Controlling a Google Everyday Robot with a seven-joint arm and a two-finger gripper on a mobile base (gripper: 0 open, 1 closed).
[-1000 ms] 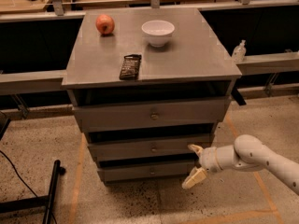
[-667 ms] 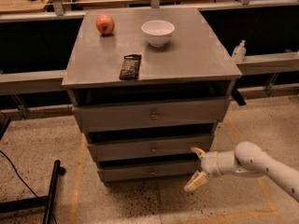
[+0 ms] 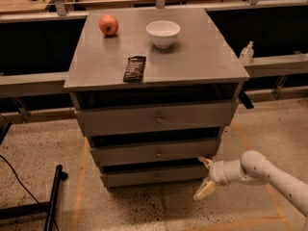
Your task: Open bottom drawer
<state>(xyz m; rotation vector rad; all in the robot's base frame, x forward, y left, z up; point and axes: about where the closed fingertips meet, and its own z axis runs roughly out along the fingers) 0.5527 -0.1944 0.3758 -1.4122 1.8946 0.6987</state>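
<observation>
The bottom drawer [image 3: 144, 177] is the lowest, narrowest grey front of the cabinet, with a small round knob [image 3: 156, 176] at its centre; it sits under the middle drawer, with a dark gap between them. My gripper [image 3: 205, 175] hangs at the drawer's right end, just off the cabinet's lower right corner, on a white arm coming in from the right. It is open, one finger near the drawer's top corner and the other lower, above the floor. Nothing is held between them.
Above are the middle drawer [image 3: 156, 152] and the top drawer [image 3: 156, 118]. The cabinet top [image 3: 202, 57] carries an apple [image 3: 109, 25], a white bowl [image 3: 163, 33] and a dark snack bar [image 3: 134, 69]. A black stand leg [image 3: 52, 196] lies on the floor at left.
The arm has drifted slightly right and down, taking the open gripper a little away from the cabinet's right side. The drawers have not moved.
</observation>
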